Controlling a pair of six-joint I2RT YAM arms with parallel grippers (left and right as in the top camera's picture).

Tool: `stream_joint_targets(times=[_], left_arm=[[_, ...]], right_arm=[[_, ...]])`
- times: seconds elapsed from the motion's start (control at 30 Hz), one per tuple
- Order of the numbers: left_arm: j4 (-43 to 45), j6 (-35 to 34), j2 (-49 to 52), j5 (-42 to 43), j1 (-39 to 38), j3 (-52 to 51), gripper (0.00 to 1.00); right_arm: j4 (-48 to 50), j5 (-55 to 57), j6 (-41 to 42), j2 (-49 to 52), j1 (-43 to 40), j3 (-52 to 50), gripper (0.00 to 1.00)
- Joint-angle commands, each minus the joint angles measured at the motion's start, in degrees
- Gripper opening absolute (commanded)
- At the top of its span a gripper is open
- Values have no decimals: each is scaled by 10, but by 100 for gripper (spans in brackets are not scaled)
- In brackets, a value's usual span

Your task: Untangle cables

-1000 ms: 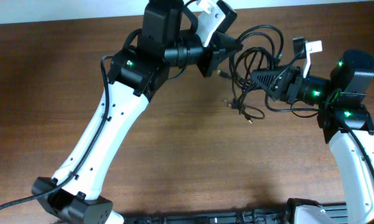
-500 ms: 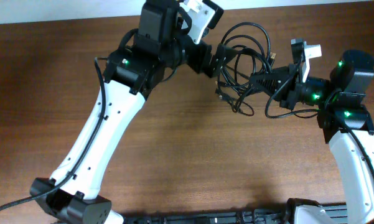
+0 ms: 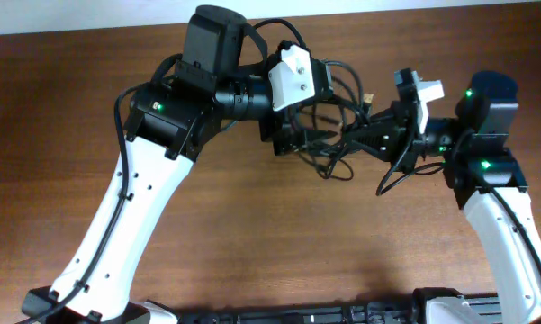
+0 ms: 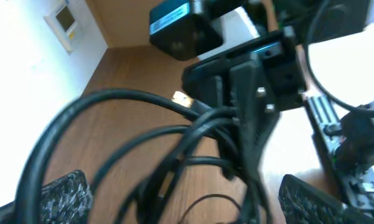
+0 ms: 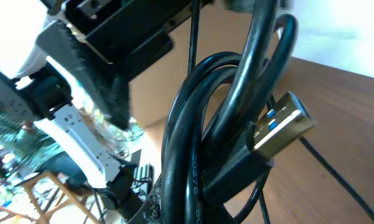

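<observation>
overhead view: a tangle of thin black flexible cables [image 3: 340, 106] hangs over a brown wooden table [image 3: 252, 234], strung left to right between two claws. the right claw [image 3: 349, 141] is pinched tight on the bundle; the left claw [image 3: 302, 140] sits just beside it, equally near.
left wrist view: the left claw gapes fully, gripping nothing, cords crossing between its pads [image 4: 62, 193].
right wrist view: one gold usb plug [image 5: 285, 127] juts from the clamped loops; perhaps three cords, hard to count.

Between left claw [image 3: 313, 144] and right claw [image 3: 348, 142]: cables [image 3: 353, 94], above table [image 3: 252, 234].
</observation>
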Motion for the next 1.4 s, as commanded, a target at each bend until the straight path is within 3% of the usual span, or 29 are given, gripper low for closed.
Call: stream_joint_targets(times=[0.0,0.17,0.2,0.23,0.47,0.53,0.57,0.63,0.7,0.83,0.93,1.37], left_arm=[[-8,16,-5,-46,0,8,99],[-20,16,-5,-72,0,8,96],[-25,15,-5,-76,0,8,62],[-28,15,-5,-76,0,8,0],[-28,15,-5,-76,0,8,0],[-28,15,-5,-76,0,8,0],[-28,15,-5,-94,1,8,0],[-24,-18,-5,-156,0,8,0],[-20,-75,-5,-238,0,8,0],[-15,-165,-5,-330,0,8,0],[-11,-203,-5,-342,0,8,0],[11,-252,-5,-281,-1,8,0]], right_arm=[[16,-20,-10,-2,32,4,4],[32,-20,-10,-2,61,4,4],[32,-20,-10,-2,61,4,4],[32,-20,-10,-2,61,4,4],[32,-20,-8,-2,60,4,7],[32,-18,-8,-2,60,4,32],[31,-9,-4,-2,60,4,61],[31,26,26,-2,59,4,77],[31,87,73,-2,59,4,84],[31,219,187,-2,59,4,86],[31,256,236,-2,59,4,86],[90,171,237,-2,61,4,80]])
